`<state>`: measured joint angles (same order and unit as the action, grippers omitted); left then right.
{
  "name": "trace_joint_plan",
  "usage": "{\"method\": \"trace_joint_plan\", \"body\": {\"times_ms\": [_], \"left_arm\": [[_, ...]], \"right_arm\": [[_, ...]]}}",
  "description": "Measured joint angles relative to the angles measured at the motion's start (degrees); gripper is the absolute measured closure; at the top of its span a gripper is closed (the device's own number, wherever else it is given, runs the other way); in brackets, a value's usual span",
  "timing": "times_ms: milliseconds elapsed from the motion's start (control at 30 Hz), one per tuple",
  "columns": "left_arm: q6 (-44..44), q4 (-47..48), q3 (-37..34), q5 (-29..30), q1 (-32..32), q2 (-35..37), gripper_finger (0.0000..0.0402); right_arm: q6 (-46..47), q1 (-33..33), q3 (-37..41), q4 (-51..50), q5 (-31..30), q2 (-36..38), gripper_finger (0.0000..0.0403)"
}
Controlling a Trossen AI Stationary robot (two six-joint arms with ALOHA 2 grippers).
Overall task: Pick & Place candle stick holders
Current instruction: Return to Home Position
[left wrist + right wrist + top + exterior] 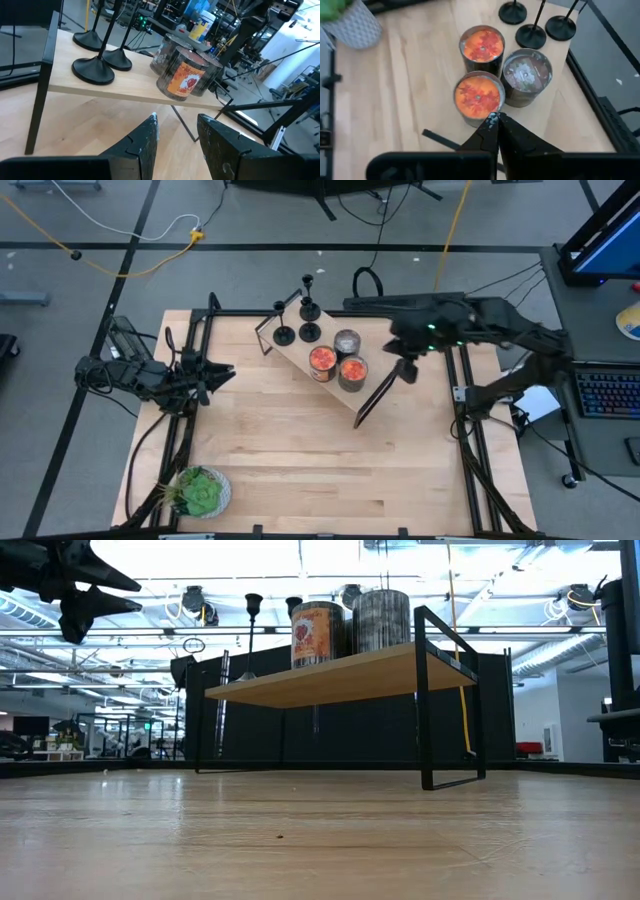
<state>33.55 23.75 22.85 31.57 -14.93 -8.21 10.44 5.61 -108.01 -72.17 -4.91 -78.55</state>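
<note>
Bright, even overhead light on the table (300, 470); shadows soft and faint. Low view: ceiling lights (200, 555) glare white, shelf frame (427, 700) backlit, dark against them.

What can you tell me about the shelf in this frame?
The shelf is a light wooden board on a black metal frame with open rectangular legs at each end. It stands upright on the table, set diagonally to its edges. Three candle stick holders stand at one end, three candles at the other. Nothing grips it: the right gripper, shut, hangs near the candle end; the left gripper, open, faces it farther off.
</note>
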Motion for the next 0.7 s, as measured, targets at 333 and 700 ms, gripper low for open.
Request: {"method": "trace_joint_plan", "body": {"times_ms": [333,700], "left_arm": [[-1.3,-0.1,0.0,0.0,0.0,0.0,0.0256],[-10.4,-0.5,0.0,-10.3,0.0,0.0,0.0256]], "right_arm": [[3.8,-2.9,23.9,16.4,-2.8,18.1,0.0403],[0.6,-3.3,45.0,32.1,-2.6,33.2,0.0403]]}}
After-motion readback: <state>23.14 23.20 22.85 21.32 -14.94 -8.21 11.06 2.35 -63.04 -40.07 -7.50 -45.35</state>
